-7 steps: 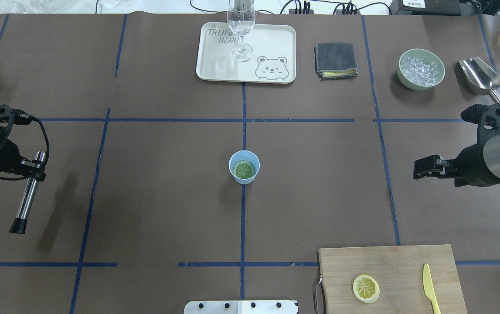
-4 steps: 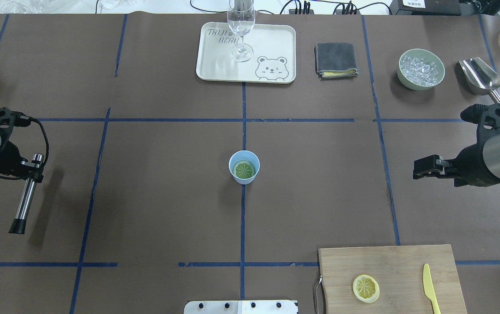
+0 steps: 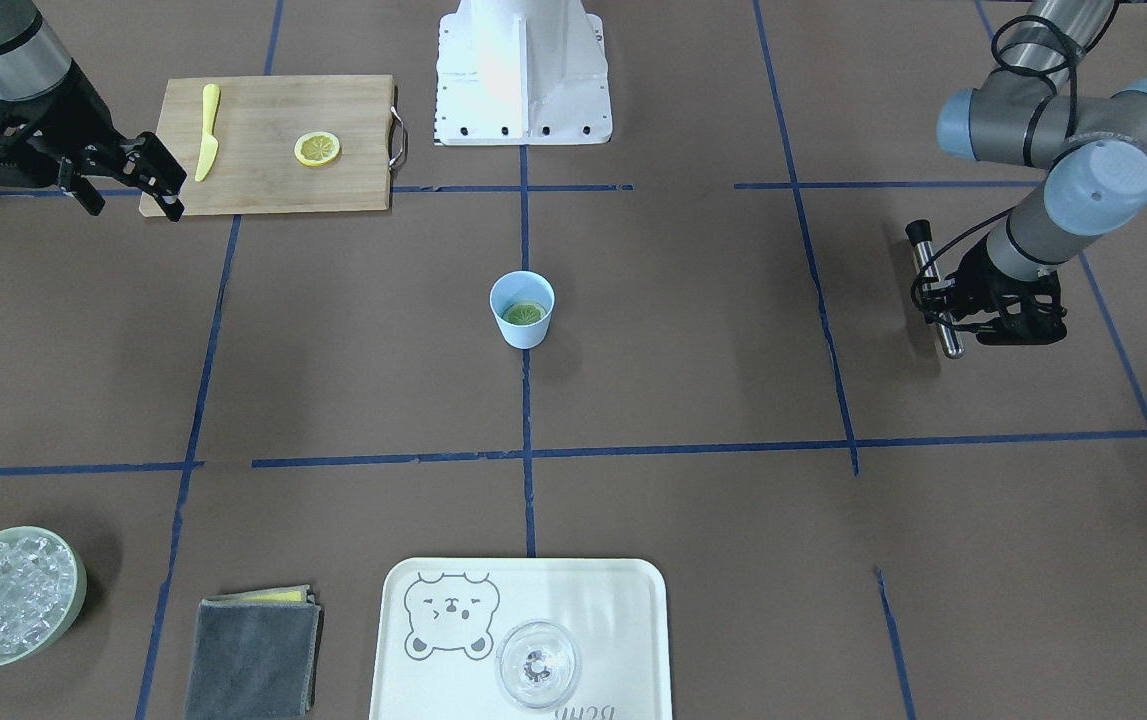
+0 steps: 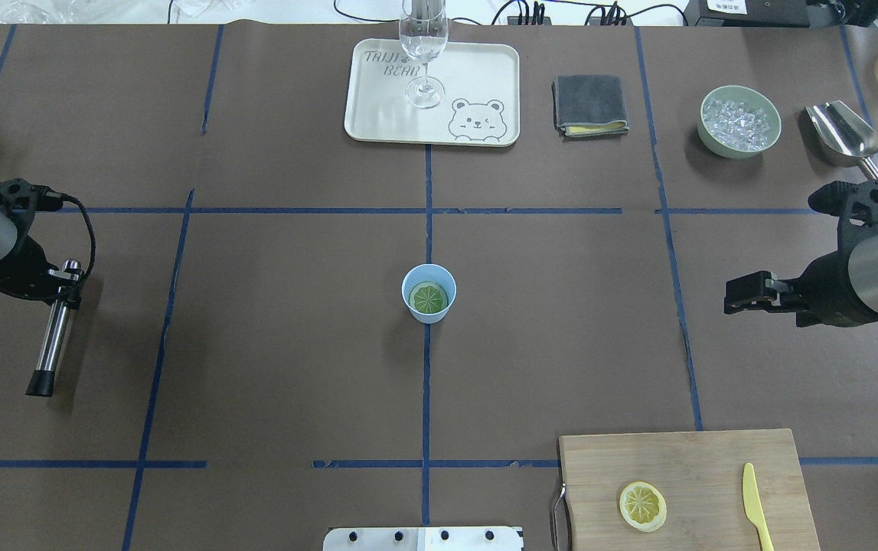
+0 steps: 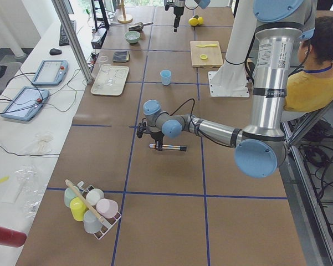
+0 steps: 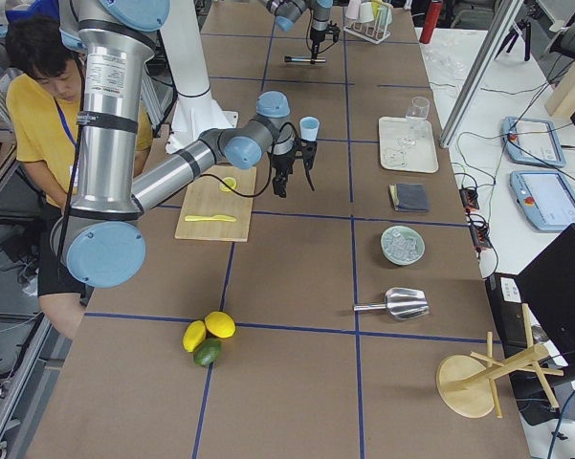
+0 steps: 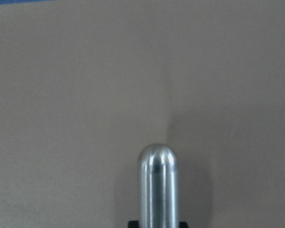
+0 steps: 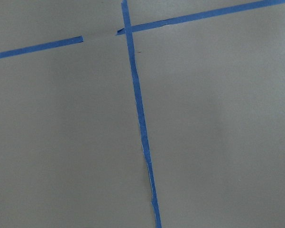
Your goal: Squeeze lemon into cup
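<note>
Brushed steel with a black cap at one end: that is the rod (image 4: 52, 344) the left gripper (image 4: 65, 285) holds, its fingers clamped round the shaft near the rounded bare-metal end. The rod lies roughly level, low over the bench (image 4: 293, 344), out at the left side and well apart from the cup (image 3: 523, 330). We cannot tell whether it touches the paper.

The cup stands alone at the bench centre, on a blue tape line. The lemon (image 4: 430, 298) lies flat on its bottom, segmented face up. It reads greenish against the blue plastic. We cannot tell whether any juice is in there.

The right gripper (image 4: 733, 297) hangs over bare bench on the right side, fingers apart with nothing between them.

Step in hand, as we judge it: the slice is placed and pressing is the work that concerns the rod. From this moment alone we cannot say whether pressing is due or done.

If due, the next move calls for:
- swinging the rod upright, centred over the cup mouth
- a straight, modest push down on the slice

Materials:
- cup: thin tapered plastic, smooth, likely light, so it may tip or skate on the paper cover; the free gripper could steady it
- slice: thin, soft and round, with a firmer rind ring
- spare slice (image 4: 643, 506): matte, on the wooden board (image 4: 714, 467), near a yellow plastic knife (image 4: 752, 505)
</note>
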Action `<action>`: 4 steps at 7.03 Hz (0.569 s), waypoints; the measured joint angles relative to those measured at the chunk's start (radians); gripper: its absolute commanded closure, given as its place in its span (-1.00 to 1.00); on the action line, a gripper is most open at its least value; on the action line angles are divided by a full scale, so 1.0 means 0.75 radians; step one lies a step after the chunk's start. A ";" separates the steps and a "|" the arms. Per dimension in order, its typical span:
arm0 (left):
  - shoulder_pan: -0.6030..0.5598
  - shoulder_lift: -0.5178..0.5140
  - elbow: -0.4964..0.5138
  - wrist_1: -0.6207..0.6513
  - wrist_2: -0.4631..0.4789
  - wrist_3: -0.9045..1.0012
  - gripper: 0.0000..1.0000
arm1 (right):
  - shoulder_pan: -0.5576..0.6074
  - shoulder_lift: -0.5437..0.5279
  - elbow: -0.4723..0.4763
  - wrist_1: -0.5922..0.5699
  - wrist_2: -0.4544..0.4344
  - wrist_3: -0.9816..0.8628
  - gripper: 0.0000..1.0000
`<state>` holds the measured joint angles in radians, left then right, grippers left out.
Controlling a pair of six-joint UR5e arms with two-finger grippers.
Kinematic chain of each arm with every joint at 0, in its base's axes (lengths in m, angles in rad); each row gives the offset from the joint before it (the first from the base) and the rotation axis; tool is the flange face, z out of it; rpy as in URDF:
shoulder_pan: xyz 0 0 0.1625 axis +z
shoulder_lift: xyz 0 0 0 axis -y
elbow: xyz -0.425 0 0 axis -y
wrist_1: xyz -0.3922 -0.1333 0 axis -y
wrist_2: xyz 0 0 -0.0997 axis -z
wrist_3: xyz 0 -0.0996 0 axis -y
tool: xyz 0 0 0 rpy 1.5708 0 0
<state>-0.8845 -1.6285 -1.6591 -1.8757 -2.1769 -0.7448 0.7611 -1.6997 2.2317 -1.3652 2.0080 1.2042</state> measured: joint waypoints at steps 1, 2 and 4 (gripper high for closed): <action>0.001 -0.003 0.003 -0.001 0.005 0.002 -0.26 | 0.000 0.000 0.003 0.000 0.000 0.000 -1.00; 0.002 -0.004 0.006 -0.003 0.017 0.003 -0.99 | 0.000 0.000 0.005 0.000 0.000 0.000 -1.00; 0.001 -0.004 0.004 -0.004 0.029 0.002 -1.00 | 0.002 -0.001 0.012 0.000 0.004 0.000 -1.00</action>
<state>-0.8840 -1.6313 -1.6562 -1.8787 -2.1551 -0.7435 0.7626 -1.7003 2.2405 -1.3652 2.0107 1.2042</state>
